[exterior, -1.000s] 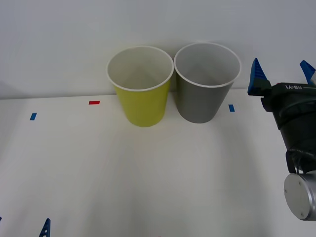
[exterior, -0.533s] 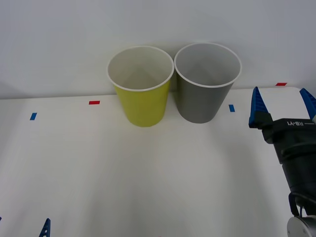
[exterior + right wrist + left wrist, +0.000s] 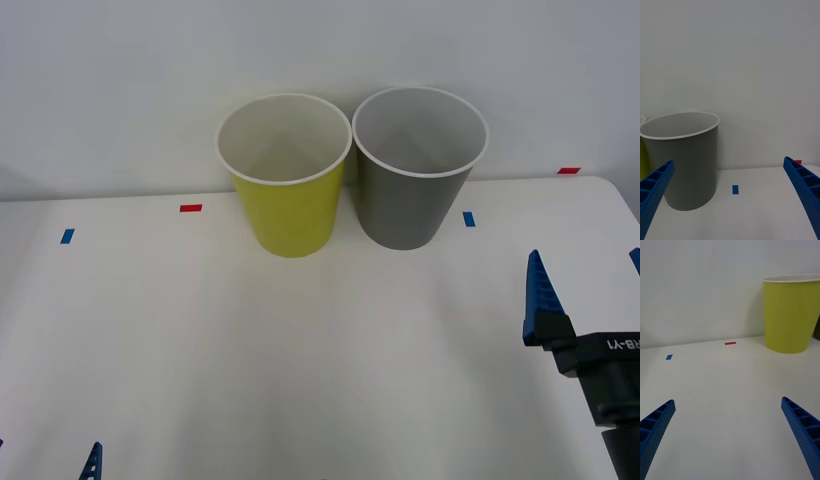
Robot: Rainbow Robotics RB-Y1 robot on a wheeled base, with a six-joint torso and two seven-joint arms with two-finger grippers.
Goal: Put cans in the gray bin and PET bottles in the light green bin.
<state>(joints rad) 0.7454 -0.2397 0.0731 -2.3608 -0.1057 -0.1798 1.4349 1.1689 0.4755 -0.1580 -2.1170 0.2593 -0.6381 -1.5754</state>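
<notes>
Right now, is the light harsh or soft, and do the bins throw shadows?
Front view: soft, even light, the green bin and gray bin casting only faint shadows on the table. Left wrist view: no glare on the table.

The front view looks down from above onto the bench (image 3: 200,350). Each wrist view looks low across it toward the wall: the right faces the gray bin (image 3: 685,161), the left the light green bin (image 3: 792,315); the front view shows both.
</notes>
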